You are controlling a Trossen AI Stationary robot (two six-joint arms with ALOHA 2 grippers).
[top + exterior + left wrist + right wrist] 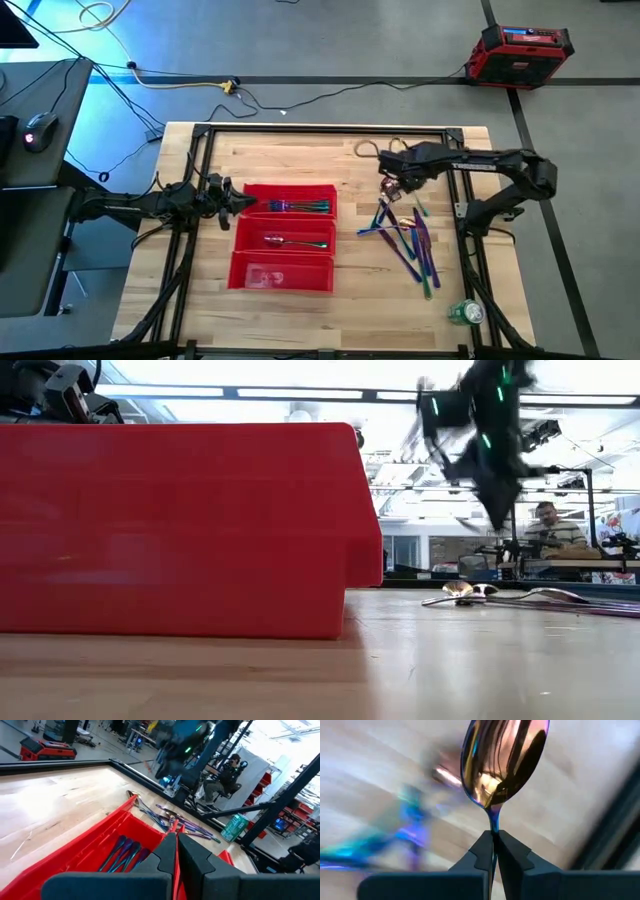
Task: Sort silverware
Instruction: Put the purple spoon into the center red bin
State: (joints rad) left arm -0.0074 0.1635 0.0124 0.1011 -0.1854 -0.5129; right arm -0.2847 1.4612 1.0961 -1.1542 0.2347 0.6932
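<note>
High view: right claw (392,186) above the desk (300,160), at 12 o'clock of the cutlery pile (408,238). Left claw (232,200) pinched empty at the red tray's (283,280) 9 o'clock edge. Right wrist view: claw clamps a spoon (504,760) by its neck.

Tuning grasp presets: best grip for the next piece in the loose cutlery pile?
Probably from straight above, across a thin handle at the silverware pile's fringe, where pieces lie flat and fanned apart. The right gripper already pinches a spoon at its narrow neck.
</note>
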